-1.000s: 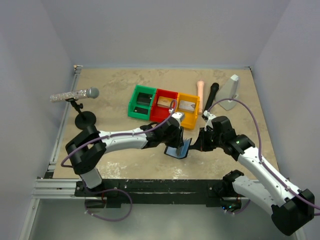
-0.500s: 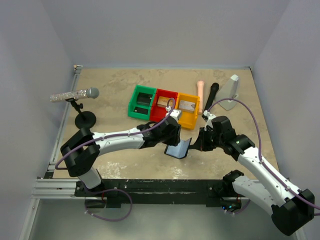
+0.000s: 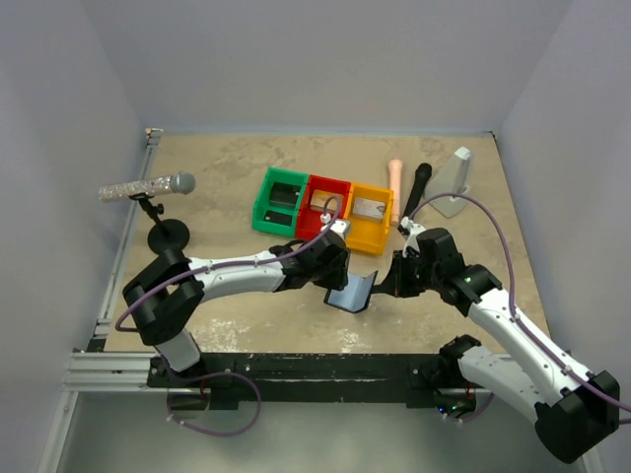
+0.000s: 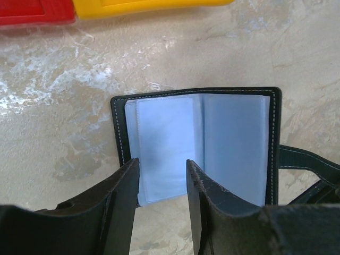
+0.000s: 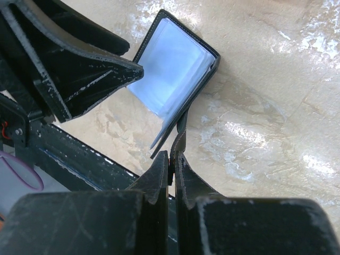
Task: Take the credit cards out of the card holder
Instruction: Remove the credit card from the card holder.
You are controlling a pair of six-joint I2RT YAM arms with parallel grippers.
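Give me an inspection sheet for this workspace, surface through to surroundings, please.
Surface: tan marbled tabletop, no spill seen.
Job's things: card holder open, no card seen in its pale pockets; dark card in green bin, tan card in red bin, silvery card in yellow bin.
Clutter: microphone on a stand, pink stick, black stick, grey wedge.
Grippers: left gripper open over the holder; right gripper shut on the card holder's side tab.
Cables: purple cables loop off both arms.
Surroundings: plain grey walls.

Bright even light, soft shadows, white glare on the tabletop.
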